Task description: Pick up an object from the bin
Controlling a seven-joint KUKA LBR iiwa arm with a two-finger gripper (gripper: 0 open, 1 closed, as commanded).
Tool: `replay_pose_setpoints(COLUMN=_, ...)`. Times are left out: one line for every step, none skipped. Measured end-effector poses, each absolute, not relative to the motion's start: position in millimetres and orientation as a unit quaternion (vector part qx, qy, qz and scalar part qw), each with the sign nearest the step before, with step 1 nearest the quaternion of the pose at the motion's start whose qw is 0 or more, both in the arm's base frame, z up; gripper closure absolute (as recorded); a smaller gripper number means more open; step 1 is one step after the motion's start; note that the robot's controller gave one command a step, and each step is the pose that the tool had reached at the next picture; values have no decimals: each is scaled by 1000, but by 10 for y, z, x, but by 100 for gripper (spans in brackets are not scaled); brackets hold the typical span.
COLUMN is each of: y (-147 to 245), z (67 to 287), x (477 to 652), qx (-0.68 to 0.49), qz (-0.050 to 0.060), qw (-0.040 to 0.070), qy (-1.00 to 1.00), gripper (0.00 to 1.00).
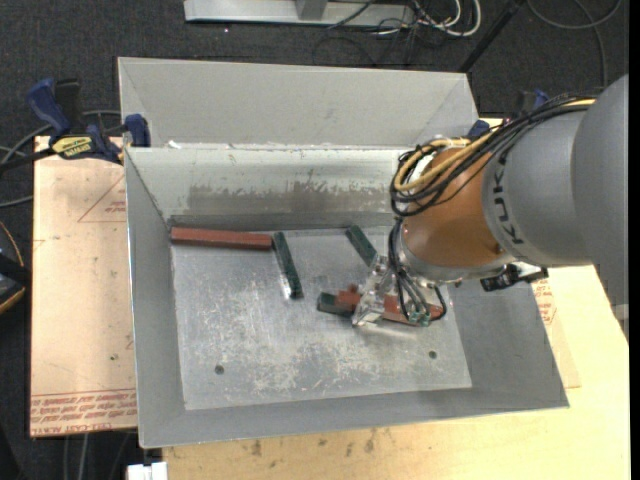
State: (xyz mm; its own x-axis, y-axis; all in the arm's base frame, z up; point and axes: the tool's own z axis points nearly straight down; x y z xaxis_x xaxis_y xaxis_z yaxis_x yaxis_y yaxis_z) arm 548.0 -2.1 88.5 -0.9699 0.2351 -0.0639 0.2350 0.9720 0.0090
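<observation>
My gripper is low in the bin's right half, under the orange wrist cover. Its metal fingers sit right at a small red and dark green object lying on the bin floor. Whether that object is between the fingers is hidden by the gripper's own body. A short dark green bar lies just behind the gripper, near the back wall.
A long reddish-brown bar lies along the back wall at the left. A dark green stick with a pale tip lies angled beside it, mid-bin. The arm and its cables cover the bin's right side.
</observation>
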Motion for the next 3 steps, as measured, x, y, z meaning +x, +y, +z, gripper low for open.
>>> replay_pose_setpoints(y=-21, z=886, x=5480, qx=118, qz=1, qw=32, qy=992, gripper=100)
replay_pose_setpoints(y=-21, z=886, x=5479, qx=118, qz=1, qw=32, qy=992, gripper=100)
replay_pose_setpoints(y=-20, z=886, x=5479, qx=118, qz=1, qw=32, qy=992, gripper=100)
